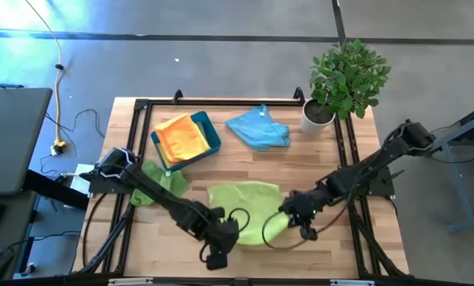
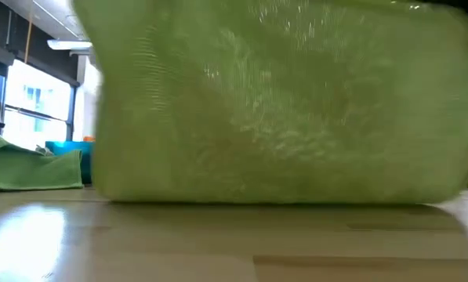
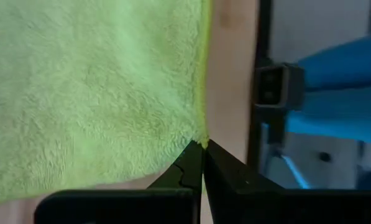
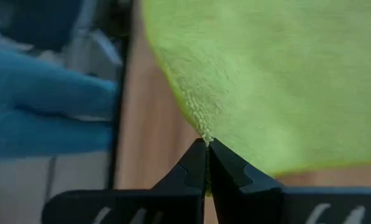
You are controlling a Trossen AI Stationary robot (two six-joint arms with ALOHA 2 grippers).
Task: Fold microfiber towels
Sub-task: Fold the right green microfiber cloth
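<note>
Wooden slatted surface (image 1: 316,151): left end effector (image 3: 203,144) and right end effector (image 4: 207,143), each pinched on a front corner of lime green microfiber towel (image 1: 248,202), which lies front-centre. Beyond: light blue microfiber towel (image 1: 258,129); teal plastic tray (image 1: 210,131) holding orange and yellow towels (image 1: 179,137).

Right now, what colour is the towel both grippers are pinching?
Lime green towel, clearest in the left wrist view.
</note>
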